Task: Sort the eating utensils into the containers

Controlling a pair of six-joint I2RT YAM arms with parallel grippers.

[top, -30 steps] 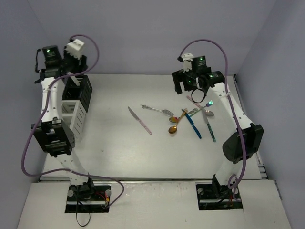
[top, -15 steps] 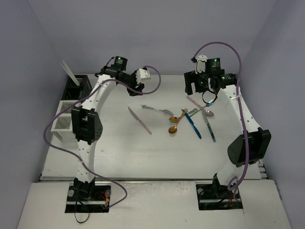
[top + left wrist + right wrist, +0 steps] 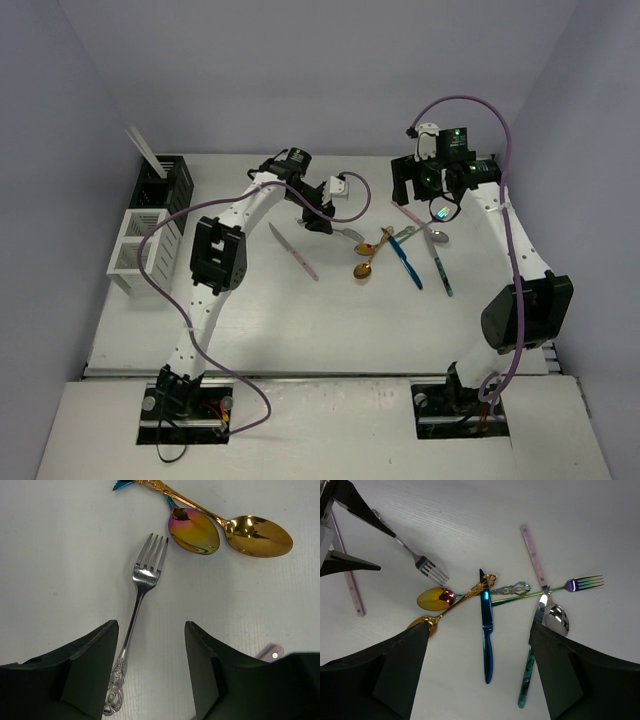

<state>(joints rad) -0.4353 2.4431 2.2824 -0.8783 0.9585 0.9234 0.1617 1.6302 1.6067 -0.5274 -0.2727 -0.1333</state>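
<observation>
While the left pincer [image 3: 150, 626] hangs open, the silver fork [image 3: 145, 575] lies on the worktop [image 3: 60, 555] with its handle between the jaws, tines pointing right toward the gold spoon [image 3: 260, 535].

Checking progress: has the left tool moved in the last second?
Yes. The left tool swung right, from by the black caddy to over the fork.
</observation>
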